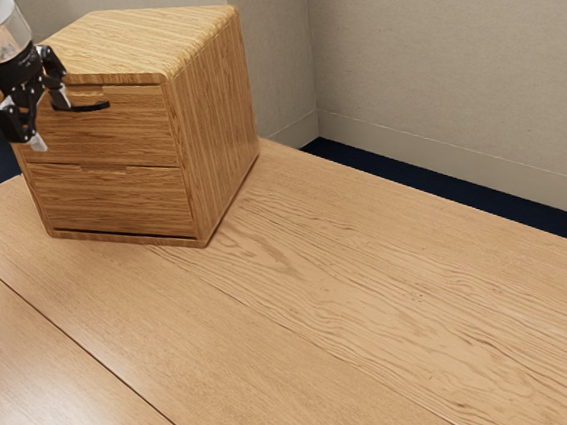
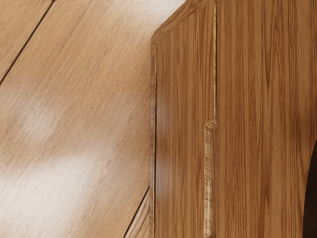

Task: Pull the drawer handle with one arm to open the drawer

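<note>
Drawer (image 1: 110, 134), the upper of two in the cabinet (image 1: 213, 105), was seen at the table's (image 1: 354, 310) far left, its front appearing about level with the lower one, so it was judged barely opened, if at all. Its black handle (image 1: 91, 107) was met at its left end by the gripper (image 1: 51, 102); whether it was gripped could not be told. The grasping step was judged in hand. Next, a sure hold and a straight pull toward the near left would be called for.

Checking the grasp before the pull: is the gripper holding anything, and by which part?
Cannot tell: the gripper is at the end of the handle on the exterior view's left, but contact is unclear.
</note>
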### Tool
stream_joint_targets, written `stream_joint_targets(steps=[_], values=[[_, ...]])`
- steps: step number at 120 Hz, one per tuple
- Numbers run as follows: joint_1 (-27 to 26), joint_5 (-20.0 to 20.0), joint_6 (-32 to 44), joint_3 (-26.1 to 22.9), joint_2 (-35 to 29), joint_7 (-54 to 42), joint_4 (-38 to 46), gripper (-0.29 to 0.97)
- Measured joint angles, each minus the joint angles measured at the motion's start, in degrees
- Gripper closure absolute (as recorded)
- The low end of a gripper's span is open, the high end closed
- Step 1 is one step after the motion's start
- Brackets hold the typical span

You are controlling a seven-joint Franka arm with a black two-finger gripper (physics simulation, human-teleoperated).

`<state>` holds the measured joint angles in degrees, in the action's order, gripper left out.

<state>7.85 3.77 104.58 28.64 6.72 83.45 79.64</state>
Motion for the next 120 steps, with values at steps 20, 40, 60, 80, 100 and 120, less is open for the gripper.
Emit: stream_joint_targets(steps=[20, 40, 60, 80, 100, 120], values=[[0.8, 0.0, 0.4, -0.1, 0.0, 0.7, -0.2, 0.0], [1.0, -0.1, 0.7, -0.1, 0.0, 1.3, -0.6, 0.0], [1.0, -0.1, 1.1, -0.1, 0.3, 1.7, -0.6, 0.0], [2.0, -0.1, 1.7, -0.2, 0.5, 2.0, -0.8, 0.0], [2.1, -0.2, 2.1, -0.2, 0.6, 2.2, -1.9, 0.0], [3.7, -0.2, 2.2, -0.4, 1.1, 2.3, -2.8, 0.0]])
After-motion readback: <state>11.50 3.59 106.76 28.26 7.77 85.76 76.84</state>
